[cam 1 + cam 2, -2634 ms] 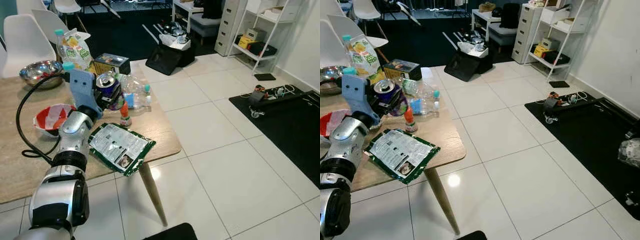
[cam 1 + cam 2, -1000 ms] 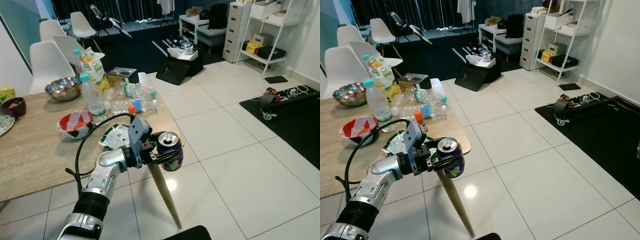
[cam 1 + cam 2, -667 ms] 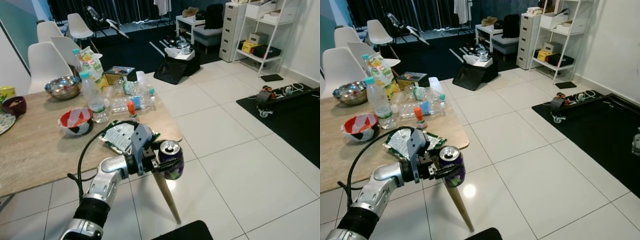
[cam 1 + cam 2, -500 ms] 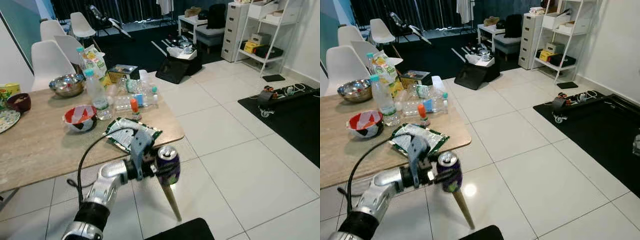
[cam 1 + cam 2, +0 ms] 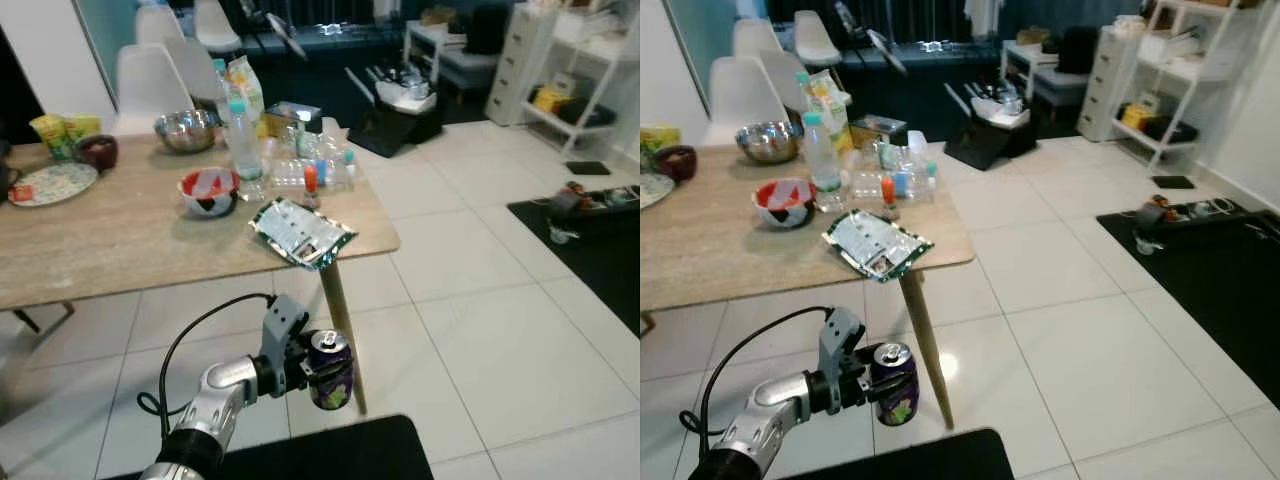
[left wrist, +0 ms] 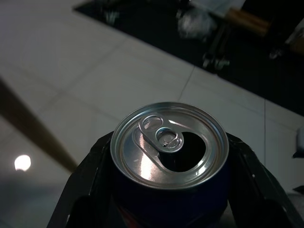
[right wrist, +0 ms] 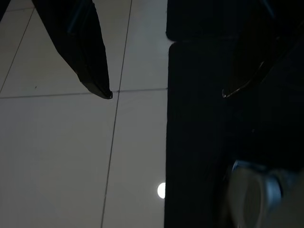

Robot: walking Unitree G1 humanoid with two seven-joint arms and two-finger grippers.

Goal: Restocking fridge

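Opened purple can (image 5: 331, 369): I am gripping it upright in my left jaws (image 5: 303, 366), low over the tiled floor (image 5: 480, 330) beside the bench (image 5: 120, 235) leg. Its mouth is open, so any tilt while I am walking could be spilling drink. My right jaws (image 7: 90, 57) are hanging idle; I cannot tell their state.

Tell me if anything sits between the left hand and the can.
Nothing does. The left hand is already shut on the can, a black finger pressed to each side, holding it upright above the tiled floor, just off the table's leg.
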